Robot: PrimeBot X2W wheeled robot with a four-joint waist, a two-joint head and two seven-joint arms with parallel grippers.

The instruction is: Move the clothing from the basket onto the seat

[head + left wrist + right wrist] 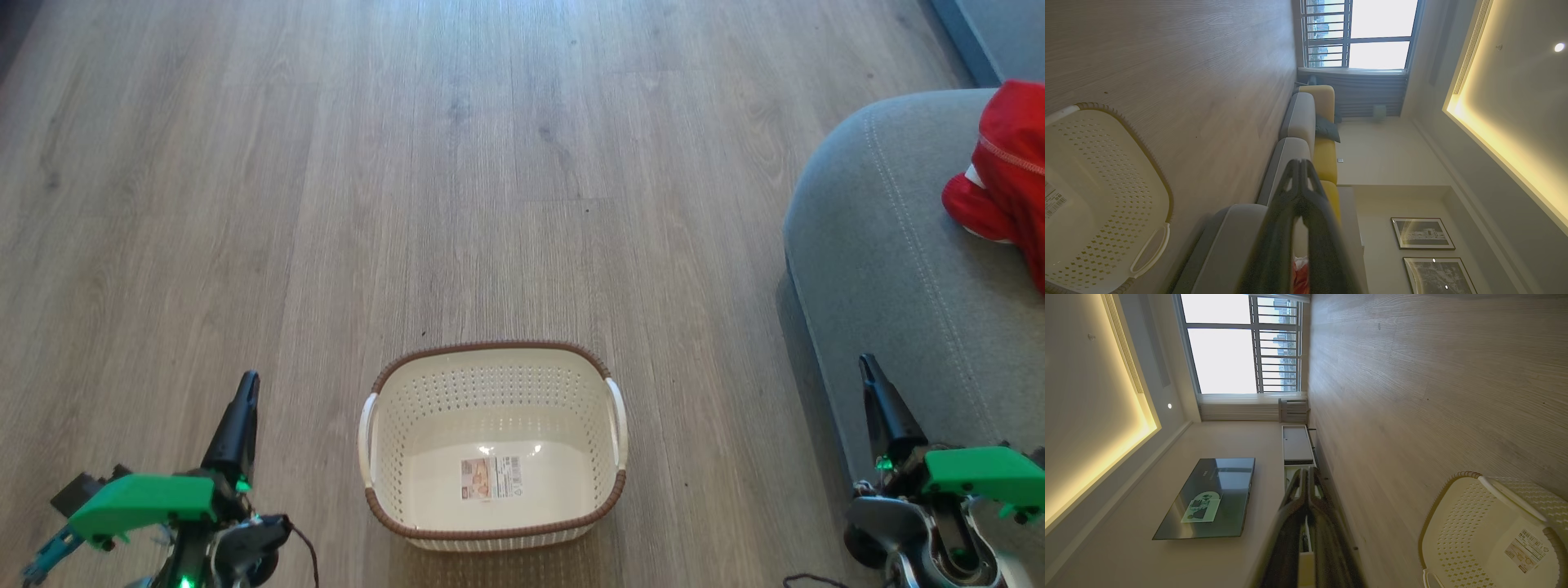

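The cream basket [493,390] with its brown rim stands on the wood floor in front of me, with just a label sticker on its bottom. Red clothing [1010,175] with a white patch lies on the grey seat [882,245] at the right edge of the head view. My left gripper [246,384] is shut, low at the left, well clear of the basket. My right gripper [865,363] is shut too, low at the right beside the seat's front corner. The left wrist view shows the basket [1098,196], the seat [1224,245] and a scrap of red clothing [1299,279] between my fingers [1294,179].
Bare wood floor [457,163] stretches ahead and to the left. The sofa runs along the right side, with yellow cushions [1327,159] in the left wrist view. A wall television [1208,498] and a low cabinet [1296,443] appear in the right wrist view, beside the basket [1490,535].
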